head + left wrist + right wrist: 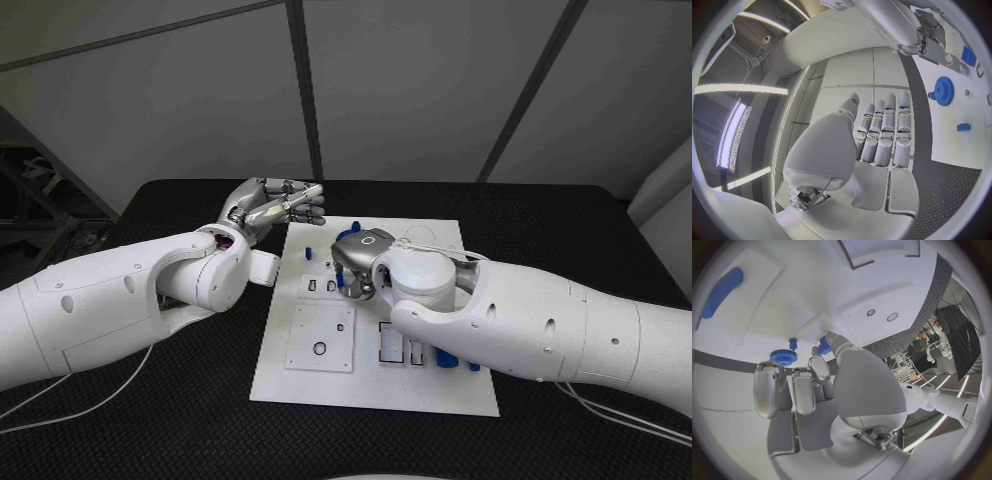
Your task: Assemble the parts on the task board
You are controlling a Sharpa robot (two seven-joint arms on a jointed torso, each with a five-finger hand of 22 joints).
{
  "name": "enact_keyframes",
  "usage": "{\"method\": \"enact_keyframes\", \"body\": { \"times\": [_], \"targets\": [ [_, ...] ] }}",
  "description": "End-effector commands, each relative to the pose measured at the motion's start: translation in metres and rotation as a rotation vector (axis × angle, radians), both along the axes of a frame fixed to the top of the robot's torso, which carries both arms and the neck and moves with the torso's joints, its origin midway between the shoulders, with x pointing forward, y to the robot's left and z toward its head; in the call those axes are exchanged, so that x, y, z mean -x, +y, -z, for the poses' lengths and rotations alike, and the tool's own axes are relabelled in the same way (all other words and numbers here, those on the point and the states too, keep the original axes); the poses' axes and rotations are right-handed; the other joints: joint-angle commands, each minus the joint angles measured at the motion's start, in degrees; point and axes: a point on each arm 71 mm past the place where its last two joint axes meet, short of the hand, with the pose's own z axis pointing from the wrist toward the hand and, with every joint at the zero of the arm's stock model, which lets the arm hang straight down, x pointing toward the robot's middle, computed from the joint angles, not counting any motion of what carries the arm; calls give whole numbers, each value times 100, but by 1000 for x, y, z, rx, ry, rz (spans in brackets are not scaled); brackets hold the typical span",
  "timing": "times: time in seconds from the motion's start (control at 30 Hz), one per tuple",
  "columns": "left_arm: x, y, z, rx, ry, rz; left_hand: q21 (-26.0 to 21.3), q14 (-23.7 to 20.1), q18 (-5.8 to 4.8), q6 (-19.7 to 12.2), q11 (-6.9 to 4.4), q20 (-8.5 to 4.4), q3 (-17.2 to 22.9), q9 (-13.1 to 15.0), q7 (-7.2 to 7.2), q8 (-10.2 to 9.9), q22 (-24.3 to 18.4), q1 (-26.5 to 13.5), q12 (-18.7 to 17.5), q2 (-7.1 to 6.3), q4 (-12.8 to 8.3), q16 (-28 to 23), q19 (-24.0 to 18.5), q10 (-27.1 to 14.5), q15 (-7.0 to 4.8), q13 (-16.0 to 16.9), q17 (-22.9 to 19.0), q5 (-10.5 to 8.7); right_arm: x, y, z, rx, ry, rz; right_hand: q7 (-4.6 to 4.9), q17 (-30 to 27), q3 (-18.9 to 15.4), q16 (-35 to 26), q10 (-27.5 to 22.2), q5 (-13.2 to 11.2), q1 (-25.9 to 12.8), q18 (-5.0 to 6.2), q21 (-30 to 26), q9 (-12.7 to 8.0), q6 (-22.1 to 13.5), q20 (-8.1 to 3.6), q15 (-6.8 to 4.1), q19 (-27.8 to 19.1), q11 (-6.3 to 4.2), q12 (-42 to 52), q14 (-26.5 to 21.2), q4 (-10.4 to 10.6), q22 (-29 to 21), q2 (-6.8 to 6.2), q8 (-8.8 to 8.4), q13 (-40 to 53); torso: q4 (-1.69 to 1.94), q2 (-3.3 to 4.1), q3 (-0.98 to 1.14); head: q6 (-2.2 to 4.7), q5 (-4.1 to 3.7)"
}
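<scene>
Board (433, 385) lies mid-table with blue parts (459, 361) on it. Left hand (273, 205) hovers beside its far corner, fingers straight, holding nothing. Right hand (361, 257) pinches a small blue part (824, 345) just beside the gear (784, 356).

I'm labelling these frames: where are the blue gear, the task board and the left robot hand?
blue gear (944, 90): left wrist view, on its toothed face.
task board (296, 385): head view, on a bare near corner.
left robot hand (274, 203): head view, on its middle.

left robot hand (274, 207) raised beside task board (378, 390) | right robot hand (361, 262) over board
</scene>
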Motion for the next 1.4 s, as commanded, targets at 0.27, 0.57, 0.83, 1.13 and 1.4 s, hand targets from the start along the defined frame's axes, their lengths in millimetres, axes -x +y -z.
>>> {"method": "enact_keyframes", "body": {
  "times": [0.27,0.57,0.83,1.13,1.4],
  "targets": [
    [-1,2,-1,-11,-6,1,-34,32,29,7,29,9,12,-7,6,-26,-11,-31,-16,-15,-40,-35,9,3,26,2,12,-24,3,-5,-3,-18,-11,-3,71,908,-189,-53,-147,-188,-5,-5,-74,-68,-283,41,97,-112,55,-135,448,137,439,-168,-66,-139,-3,-6,5,-9,12],
    [-2,4,0,-30,-4,-3,-9,111,39,17,17,-3,9,-5,-4,-22,0,-40,-16,-21,-55,-15,56,24,6,7,50,-27,9,-15,-11,-92,-50,-12,77,886,-316,-69,-151,-116,88,1,-91,-77,-305,62,109,-125,66,-128,442,299,422,-216,-11,-150,2,-8,5,6,8],
    [-3,10,7,-171,46,25,592,1334,56,406,-305,-325,-194,47,-278,135,304,-446,329,-85,163,905,911,863,-386,200,615,-9,9,-57,-29,-416,-90,-117,-13,456,-164,-341,-242,0,415,113,-372,-16,2,7,36,-490,-21,-251,321,357,-35,-109,244,-292,-13,-35,5,34,30],
    [-8,13,12,-505,184,147,2958,1758,-148,763,-723,-769,-641,371,-601,451,2469,-970,1525,-83,663,5462,1672,1475,-762,1323,4728,16,-2,-120,-34,-743,175,-108,-151,-2388,156,-2801,-1748,-11,648,730,-2608,29,462,-101,-71,-2836,-136,-2547,-738,357,-2992,-47,573,-2506,-15,-160,30,25,20],
    [-18,4,6,-827,306,233,5503,1784,-559,538,-854,-928,-1061,1261,-793,1256,5776,-1016,4987,126,1040,6347,2358,1151,-918,4707,5602,49,-15,-169,-37,-970,320,28,-84,-4544,508,-6125,-1174,19,721,771,-4391,-16,636,127,148,-3481,-54,-4955,-1612,394,-4254,-191,527,-4690,3,-283,56,-4,11]
  ]
}}
